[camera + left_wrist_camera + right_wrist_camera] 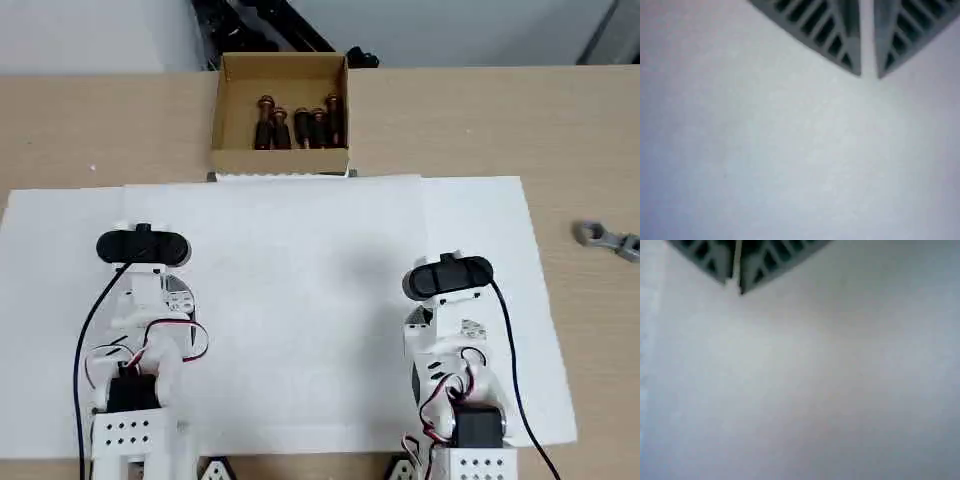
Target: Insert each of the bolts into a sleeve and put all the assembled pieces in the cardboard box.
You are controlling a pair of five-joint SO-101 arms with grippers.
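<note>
1. The box (pixel 280 160) is sitting at the upper centre of the high view, on the bare table (pixel 100 120) just beyond the far edge of the white sheet (pixel 300 280)
2. The assembled pieces (pixel 300 125), about five, are lying close together inside the box; whether every bolt is seated fully in its sleeve cannot be told
3. No loose bolt or sleeve is showing on the sheet, so the task is judged to be complete or nearly so
4. The left gripper (pixel 869 75) is hanging close over the sheet, jaws drawn to a thin slit and holding nothing
5. The right gripper (pixel 735 287) is doing likewise over the sheet, jaws nearly together and carrying nothing
6. In the high view one arm is resting folded at the lower left and one at the lower right, both well apart from the box
7. A small metal part (pixel 605 238) is lying at the right edge, off the sheet
8. Risks, as judged: the tips are sitting low, so a sideways move could be dragging or creasing the sheet; a swing toward the box could be catching its rim and shifting it or spilling pieces; the stray metal part could be taken for a task piece
</note>
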